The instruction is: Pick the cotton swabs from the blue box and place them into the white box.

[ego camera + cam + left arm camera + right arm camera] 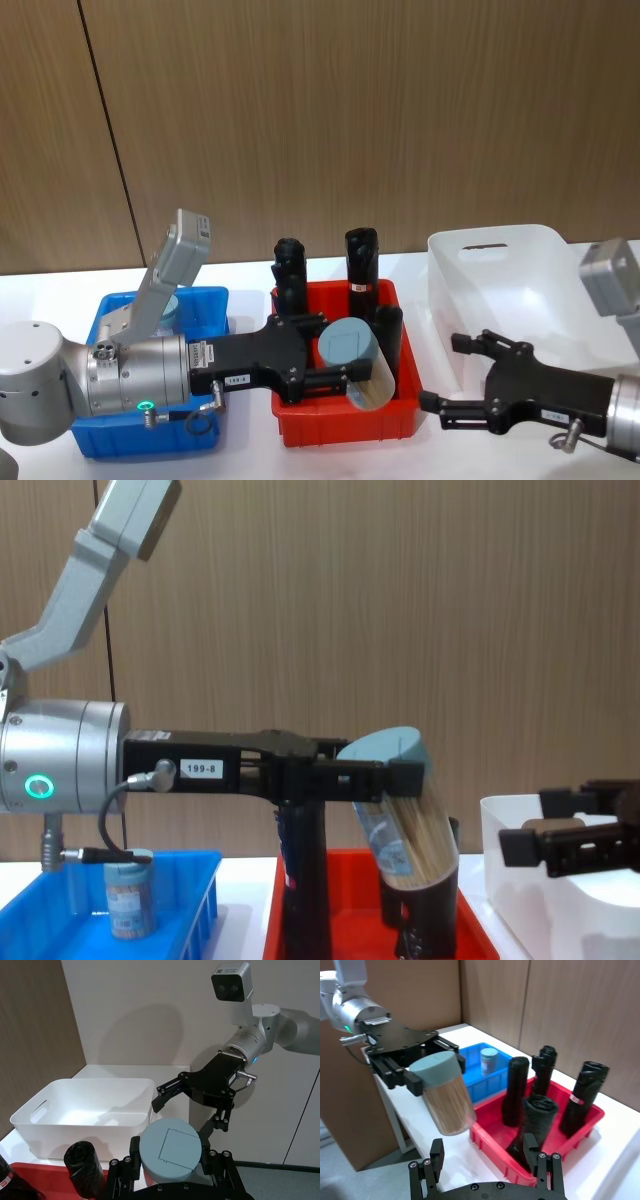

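Your left gripper clamps one swab tub, lid tilted toward 11 o'clock, over the red tray with four black cylinders. Second tub upright in the blue box, 9 o'clock; right gripper gapes by the white box.

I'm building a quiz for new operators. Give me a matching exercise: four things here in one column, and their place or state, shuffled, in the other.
1. left hand
2. right hand
3. black cylinders
4. second swab tub

A. upright in the blue box
B. open, near the white box
C. standing in the red tray
D. shut on the tilted swab tub above the red tray

Pairs: 1-D, 2-B, 3-C, 4-A.
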